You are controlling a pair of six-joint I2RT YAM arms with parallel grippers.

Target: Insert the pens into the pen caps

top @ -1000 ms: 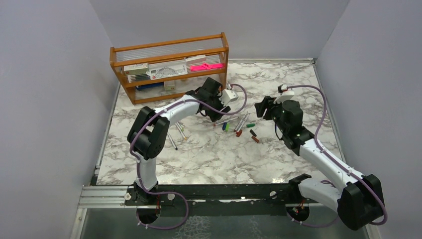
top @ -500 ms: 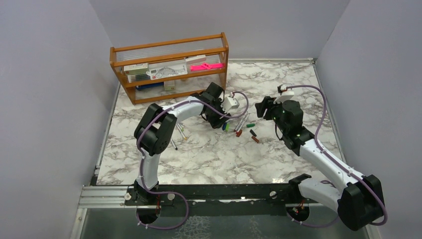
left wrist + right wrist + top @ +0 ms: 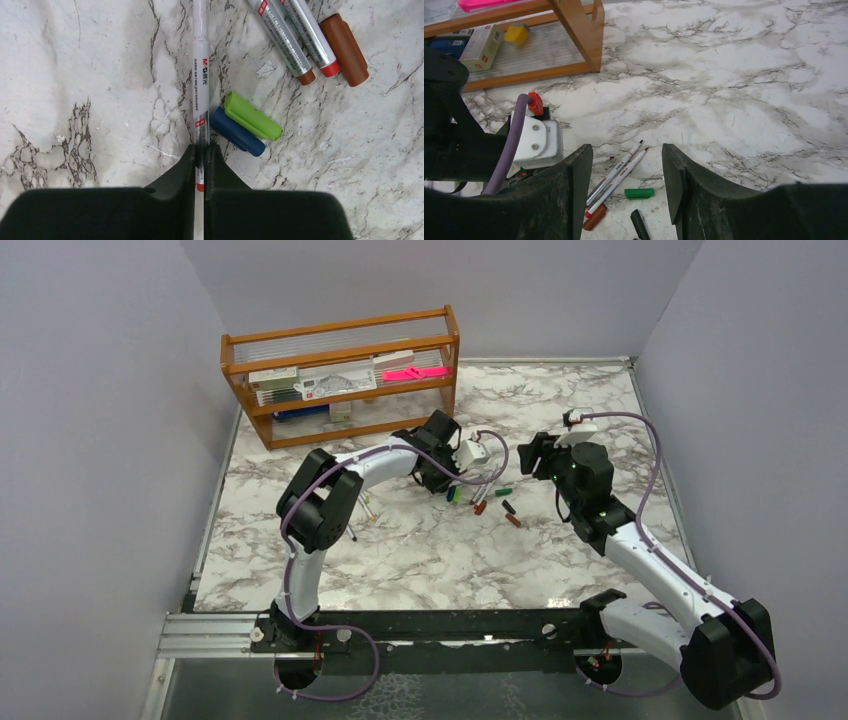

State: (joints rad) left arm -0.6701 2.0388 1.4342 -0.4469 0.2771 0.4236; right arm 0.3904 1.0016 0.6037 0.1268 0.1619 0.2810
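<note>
A white marbled desk (image 3: 420, 550) with dark veins fills a booth of plain pale grey walls (image 3: 100, 440), and a wooden rack (image 3: 340, 353) stands at its far left. Near the middle, the left end effector (image 3: 200, 150) is pinched narrow on a white pen (image 3: 200, 75) lying flat on the desk, with a green cap (image 3: 252, 116) and a blue cap (image 3: 236, 132) just beside it. The right end effector (image 3: 625, 155) hangs wide, holding nothing, above other pens (image 3: 619, 172)

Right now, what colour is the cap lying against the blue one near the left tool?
Light green cap, clearest in the left wrist view.
</note>
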